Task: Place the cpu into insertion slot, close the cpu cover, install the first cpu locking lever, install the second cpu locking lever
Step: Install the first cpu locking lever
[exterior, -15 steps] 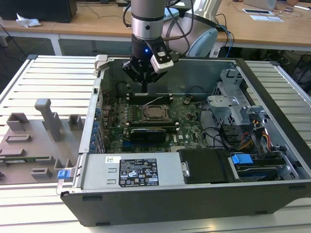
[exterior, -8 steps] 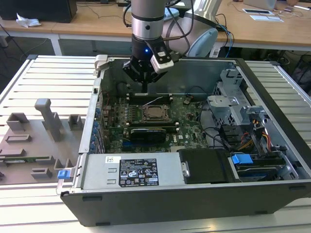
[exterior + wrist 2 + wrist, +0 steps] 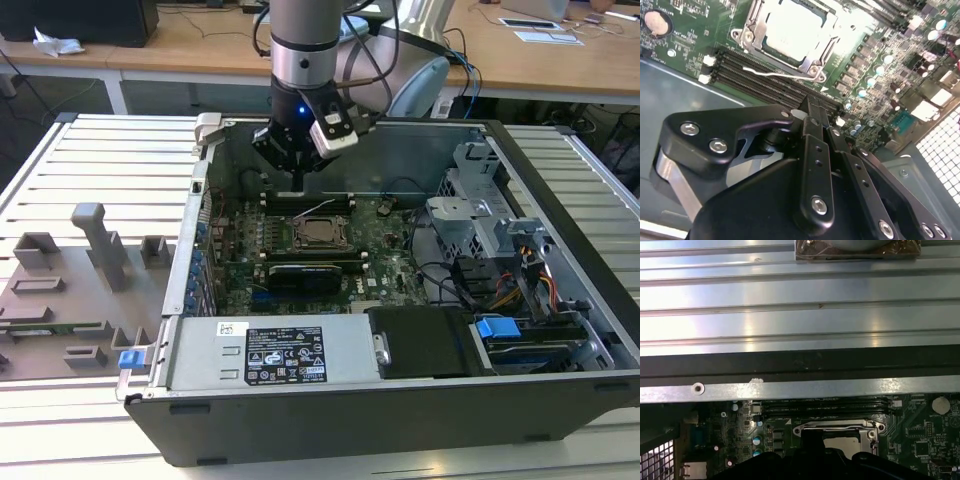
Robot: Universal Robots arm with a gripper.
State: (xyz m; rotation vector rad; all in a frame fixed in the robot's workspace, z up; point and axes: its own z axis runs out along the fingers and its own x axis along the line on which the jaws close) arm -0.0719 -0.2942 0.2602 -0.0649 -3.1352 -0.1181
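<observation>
Black sheet steel forms the nearest wall of the open computer case (image 3: 330, 425), which lies on its side on a ribbed aluminium worktop (image 3: 100, 150). Just inside that wall sits a grey, box-shaped power supply (image 3: 290, 352) with a white label. To the exterior view's right of it is a metal drive cage (image 3: 480, 215) with coloured cables. Grey plastic fixture blocks (image 3: 100, 245) stand on the worktop outside the case, on the exterior view's left.

Farther in, the green motherboard (image 3: 385, 250) lies flat on the case floor. A long black expansion card (image 3: 305, 272) crosses it, with its long axis running left to right in the exterior view. Beyond the card is the insertion slot (image 3: 298, 240). The cpu (image 3: 318, 233) lies flat in it, silvery top upward, its square edges parallel to the card.

In the second wrist view the cpu cover (image 3: 780, 56), a thin metal frame, lies down around the chip, whose top shows through the window. A thin, pale, wire-like piece (image 3: 767, 75) crosses the memory slots (image 3: 732, 65) just beside the socket. Above those long narrow slots, on the socket's far side, hangs the hand (image 3: 298, 183). It points straight down, its black fingers (image 3: 812, 130) clenched together on nothing. Wooden desks (image 3: 200, 50) stand beyond the case.
</observation>
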